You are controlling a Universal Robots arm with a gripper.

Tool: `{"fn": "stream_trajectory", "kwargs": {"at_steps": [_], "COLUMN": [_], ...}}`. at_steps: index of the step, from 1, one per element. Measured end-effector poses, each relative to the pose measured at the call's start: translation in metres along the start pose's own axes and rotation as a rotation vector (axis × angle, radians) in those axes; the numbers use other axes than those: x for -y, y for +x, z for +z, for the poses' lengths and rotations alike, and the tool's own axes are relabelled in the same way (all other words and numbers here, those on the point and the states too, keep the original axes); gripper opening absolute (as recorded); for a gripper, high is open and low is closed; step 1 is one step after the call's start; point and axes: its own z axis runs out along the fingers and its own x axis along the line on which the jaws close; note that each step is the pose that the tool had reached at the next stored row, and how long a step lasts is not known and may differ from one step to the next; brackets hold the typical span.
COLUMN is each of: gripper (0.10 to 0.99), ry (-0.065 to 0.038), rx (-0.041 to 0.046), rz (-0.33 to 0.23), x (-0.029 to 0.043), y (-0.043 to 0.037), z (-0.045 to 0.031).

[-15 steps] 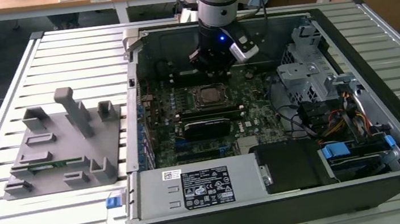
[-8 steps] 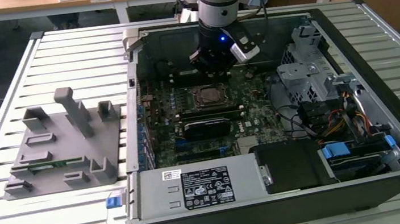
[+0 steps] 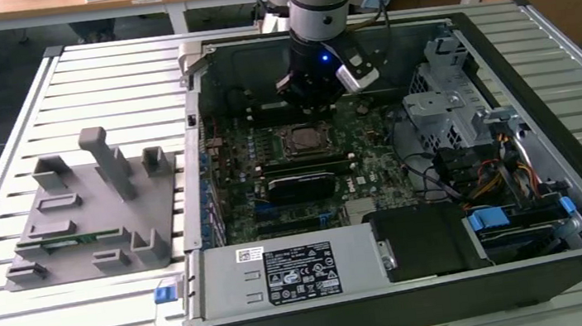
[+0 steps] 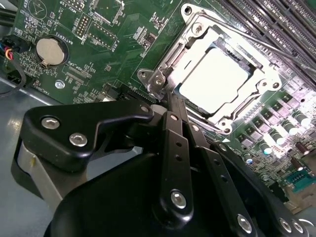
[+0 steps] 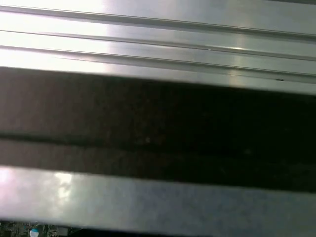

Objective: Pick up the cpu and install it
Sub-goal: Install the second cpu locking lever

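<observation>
Pale silver-white top on the cpu (image 4: 213, 80), framed by a bright silver metal socket frame (image 4: 163, 74). Dark green circuit board (image 4: 98, 44) speckled with small silver and white parts, plus a round silver coin battery (image 4: 50, 51). Matte black gripper (image 4: 168, 106) dotted with shiny silver screws. Plain grey fixture block (image 3: 97, 212) on a ribbed silver-grey bench (image 3: 92, 79), striped by long parallel grooves. Black computer case (image 3: 399, 316) with a grey power supply (image 3: 282, 276) bearing a white and black label; blue clips (image 3: 493, 217) and orange, yellow and black wires (image 3: 493, 180) inside.

Exterior view high over open computer case (image 3: 419, 297), second wrist view close on motherboard (image 4: 113, 44)
</observation>
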Motion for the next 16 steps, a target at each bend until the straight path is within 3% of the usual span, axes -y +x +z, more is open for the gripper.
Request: {"fn": "stream_trajectory", "kwargs": {"at_steps": [16], "gripper": [0.106], "ry": [0.0], "rx": [0.0001], "rz": [0.0], "x": [0.0113], "y": [0.0005], "z": [-0.0002]}}
